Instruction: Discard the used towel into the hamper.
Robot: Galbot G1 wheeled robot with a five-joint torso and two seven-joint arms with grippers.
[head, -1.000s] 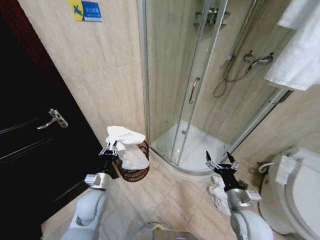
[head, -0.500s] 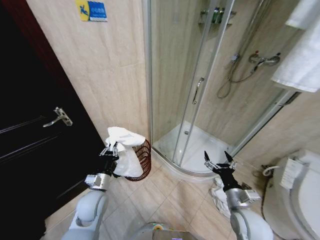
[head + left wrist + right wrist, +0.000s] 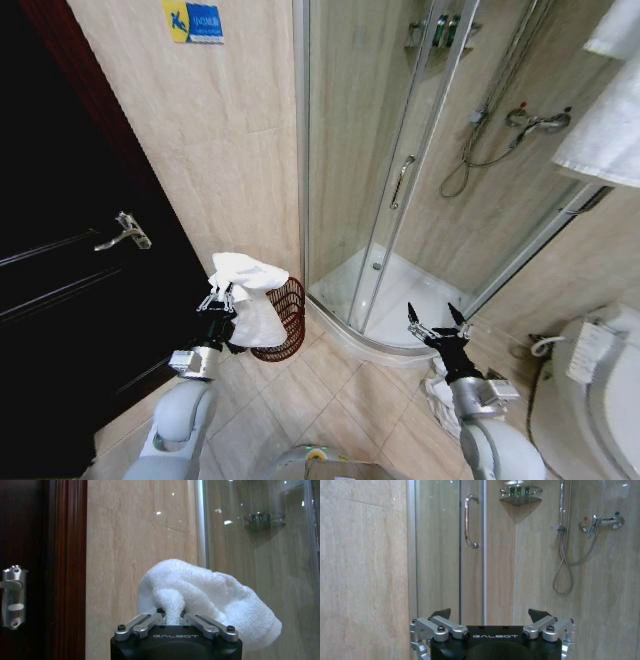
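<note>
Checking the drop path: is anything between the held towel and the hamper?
Nothing visible. The left gripper holds the towel right beside the hamper, part of it draped in front of the basket's near side.

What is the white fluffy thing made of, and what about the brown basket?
The towel, pinched in the left gripper, looks like soft terry cloth: white, matte, with a nubbly looped surface and floppy folds. The hamper looks like thin wire, dark red-brown: you can see through its open rings. Whether it is painted metal is hard to tell.
</note>
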